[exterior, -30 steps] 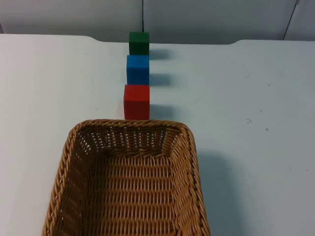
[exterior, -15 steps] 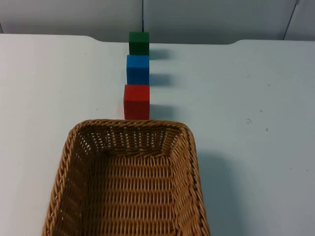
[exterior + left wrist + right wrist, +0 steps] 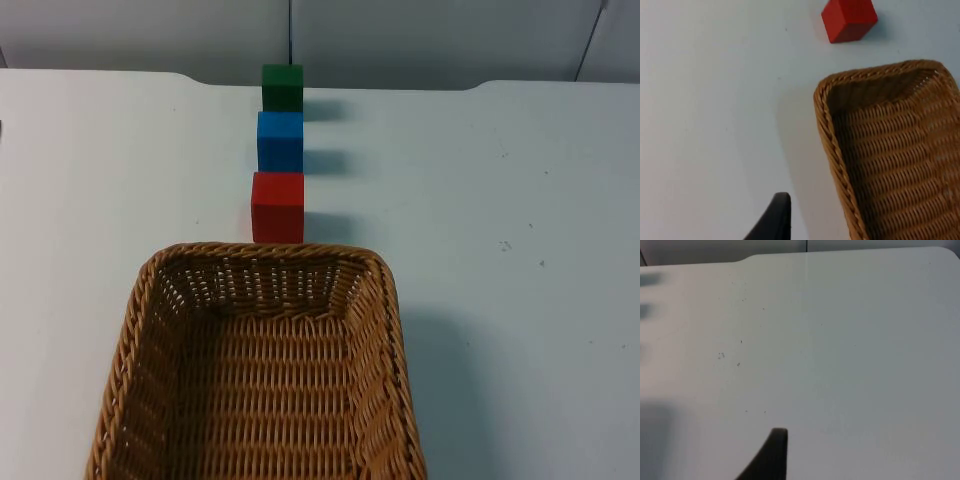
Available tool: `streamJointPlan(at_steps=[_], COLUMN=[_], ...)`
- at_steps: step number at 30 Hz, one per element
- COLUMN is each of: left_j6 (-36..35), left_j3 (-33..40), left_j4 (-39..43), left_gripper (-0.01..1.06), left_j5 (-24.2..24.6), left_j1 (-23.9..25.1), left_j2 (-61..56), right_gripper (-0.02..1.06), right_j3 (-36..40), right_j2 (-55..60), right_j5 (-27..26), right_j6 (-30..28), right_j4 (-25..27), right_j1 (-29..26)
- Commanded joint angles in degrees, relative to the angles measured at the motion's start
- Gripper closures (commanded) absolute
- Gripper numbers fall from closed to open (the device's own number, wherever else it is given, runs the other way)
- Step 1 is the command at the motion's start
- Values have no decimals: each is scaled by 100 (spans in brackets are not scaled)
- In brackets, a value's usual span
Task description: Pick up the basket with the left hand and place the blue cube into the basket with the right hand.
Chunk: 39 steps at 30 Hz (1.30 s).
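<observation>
- Standing on the white table [image 3: 520, 300], the wicker basket [image 3: 262, 360] is cut off by the lower edge of the top view, so its near end cannot be seen.
- From the left wrist, two corners, the far rim and one long side of the basket [image 3: 890, 150] are seen; the rest runs out of the picture.
- The left gripper [image 3: 772, 220] hangs above the bare table beside the basket's long side, apart from its rim. One black fingertip of it is visible, so I cannot tell if its jaws are apart or together.
- The right gripper [image 3: 770, 455] hangs above the bare table, and the same holds for it: one fingertip, state not readable.
- The blue cube [image 3: 280, 141] stands on the table beyond the basket, in the middle of a row, between the green cube [image 3: 283, 88] near the grey wall [image 3: 420, 40] and the red cube [image 3: 277, 207], which is just beside the basket's far rim.
- The red cube [image 3: 848, 19] is also seen from the left wrist, apart from the basket's corner.
- Compared with the earlier top pictures, basket and cubes lie at the same places; a small dark spot is new at the left edge of the top view, too small to identify.
</observation>
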Motion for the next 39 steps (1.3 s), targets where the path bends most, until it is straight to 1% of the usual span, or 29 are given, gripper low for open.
streamJointPlan(at_steps=[1, 4, 5, 9, 12, 15, 19, 21, 26, 27, 29, 32, 35, 36, 38, 39], left_j6=[184, 380, 380, 518, 583, 718, 1170, 1180, 1527, 1696, 1853, 1865, 1865, 1865, 1799, 1799], left_j3=[-20, -20, -20, -20, -20, -20, -20, -20, -20, -20, -20, -20, -20, -20, -20, -20], left_j4=[-184, -245, -245, -266, -319, -551, -1083, -1137, -1413, -1546, -1606, -1606, -1620, -1620, -1664, -1771], left_gripper=[8, 8, 8, 8, 8, 8, 8, 8, 8, 8, 8, 8, 8, 8, 8, 8], left_j5=[-73, -175, -175, -434, -445, -445, -383, -383, -383, -383, -405, -508, -875, -875, -1128, -1209], left_j1=[19, 19, 19, 19, 19, 19, 9, 9, 9, 9, -72, -274, -686, -686, -907, -925], left_j2=[277, 835, 835, 1527, 1776, 2009, 2410, 2526, 2888, 3004, 3225, 3456, 3829, 3829, 4109, 4185], right_gripper=[0, 0, 0, 0, 0, 0, 0, 0, 0, 0, 0, 0, 0, 0, 0, 0], right_j3=[26, 26, 26, 26, 26, 26, 26, 26, 26, 26, 26, 26, 26, 26, 26, 26], right_j2=[-26, -26, -26, -26, -26, -26, -26, -26, -26, -26, -26, -26, -26, -26, -26, -26], right_j5=[-47, -47, -47, -47, -47, -47, -47, -47, -47, -47, -47, -47, -47, -47, -47, -47], right_j6=[1, 1, 1, 1, 1, 1, 11, 11, 11, 11, 11, 11, 11, 11, 11, 11], right_j4=[1, -9, -9, -9, -9, -9, -19, -19, -19, -19, -19, -19, -19, -19, -19, -19], right_j1=[-37, -37, -37, -37, -37, -37, -37, -37, -37, -37, -37, -37, -37, -37, -37, -37])
